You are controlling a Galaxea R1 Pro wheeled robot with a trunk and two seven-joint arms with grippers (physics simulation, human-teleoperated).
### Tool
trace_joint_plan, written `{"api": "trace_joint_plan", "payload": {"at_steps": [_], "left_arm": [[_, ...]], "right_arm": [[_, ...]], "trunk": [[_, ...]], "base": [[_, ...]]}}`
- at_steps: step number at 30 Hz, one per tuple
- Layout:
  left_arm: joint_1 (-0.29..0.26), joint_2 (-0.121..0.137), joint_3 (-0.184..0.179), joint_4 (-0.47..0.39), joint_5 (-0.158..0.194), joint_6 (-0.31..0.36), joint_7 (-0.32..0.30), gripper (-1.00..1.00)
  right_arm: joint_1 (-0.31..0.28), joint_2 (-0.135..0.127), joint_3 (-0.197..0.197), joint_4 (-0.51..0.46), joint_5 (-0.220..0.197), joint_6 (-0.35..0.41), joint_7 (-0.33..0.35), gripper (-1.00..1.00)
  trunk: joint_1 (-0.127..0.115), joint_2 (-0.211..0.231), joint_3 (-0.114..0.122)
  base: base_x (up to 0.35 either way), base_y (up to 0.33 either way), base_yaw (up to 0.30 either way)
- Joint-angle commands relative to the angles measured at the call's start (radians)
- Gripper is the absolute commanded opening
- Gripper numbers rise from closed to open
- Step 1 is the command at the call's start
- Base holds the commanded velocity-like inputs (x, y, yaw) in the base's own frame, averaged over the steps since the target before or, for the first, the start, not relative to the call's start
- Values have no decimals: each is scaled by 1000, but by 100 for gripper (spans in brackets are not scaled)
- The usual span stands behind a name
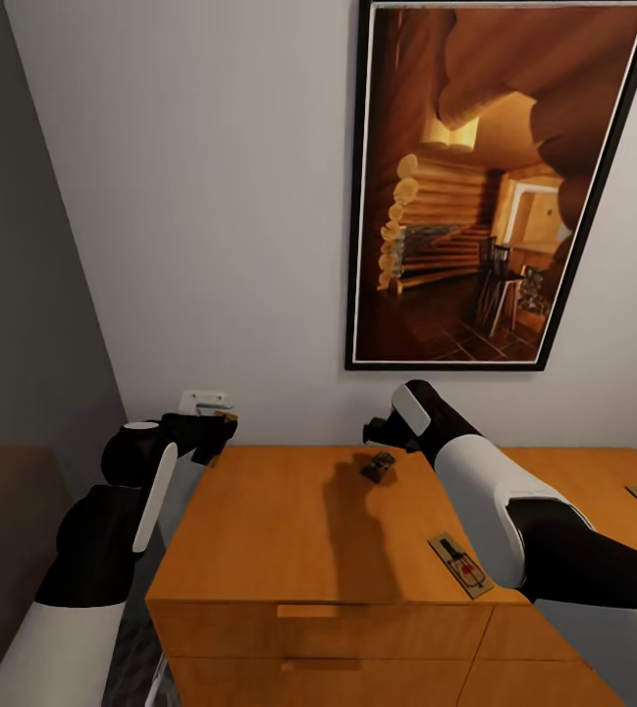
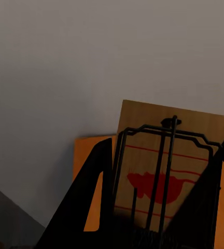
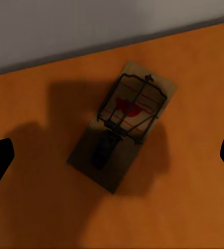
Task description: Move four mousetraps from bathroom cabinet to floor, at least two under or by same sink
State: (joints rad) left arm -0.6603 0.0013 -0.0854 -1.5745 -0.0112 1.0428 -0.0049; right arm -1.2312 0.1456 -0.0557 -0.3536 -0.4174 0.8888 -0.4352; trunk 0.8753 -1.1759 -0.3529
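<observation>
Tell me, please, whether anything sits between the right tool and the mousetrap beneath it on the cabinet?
Nothing visible does: the right tool hangs open above the mousetrap, with only bare cabinet top around it.

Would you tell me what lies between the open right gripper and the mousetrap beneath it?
Nothing: in the right wrist view the mousetrap lies on the bare cabinet top, centred below the right gripper.

Left arm: bent at the elbow, forearm raised, reaching forward.
Left claw (image 1: 218, 424): closed on a mousetrap (image 2: 166, 171), black fingers (image 2: 94, 202) flanking the board.
Right arm: stretched forward and inward, white forearm, dark wrist.
Right claw (image 1: 377, 432): fingers spread wide, pointing down, gripping nothing.
</observation>
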Motion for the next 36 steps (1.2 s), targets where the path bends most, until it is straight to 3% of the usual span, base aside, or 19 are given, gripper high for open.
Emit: {"api": "trace_joint_plan", "payload": {"at_steps": [1,7,10,28,36], "left_arm": [[-1,0,-1,-1,-3,4,-1,-100],[-1,0,-1,-1,-3,4,-2,-100],[-1,0,-1,-1,-3,4,-1,-100],[-1,0,-1,0,-3,4,-1,-100],[-1,0,-1,0,-3,4,-1,-100]], "right_arm": [[-2,1,-6,-2,-6,1,-8,100],[-7,2,-6,-2,-6,-2,-8,100],[-7,3,-6,-1,-7,-5,-8,100],[-8,3,-4,20,-6,-7,-8,100],[-8,3,-4,20,-6,-7,-8,100]], "trunk": [[4,-8,-5],[27,-50,-23],[27,-50,-23],[96,-176,-80],[104,-190,-86]], "base": [[0,0,0],[0,0,0],[0,0,0],[0,0,0],[0,0,0]]}}
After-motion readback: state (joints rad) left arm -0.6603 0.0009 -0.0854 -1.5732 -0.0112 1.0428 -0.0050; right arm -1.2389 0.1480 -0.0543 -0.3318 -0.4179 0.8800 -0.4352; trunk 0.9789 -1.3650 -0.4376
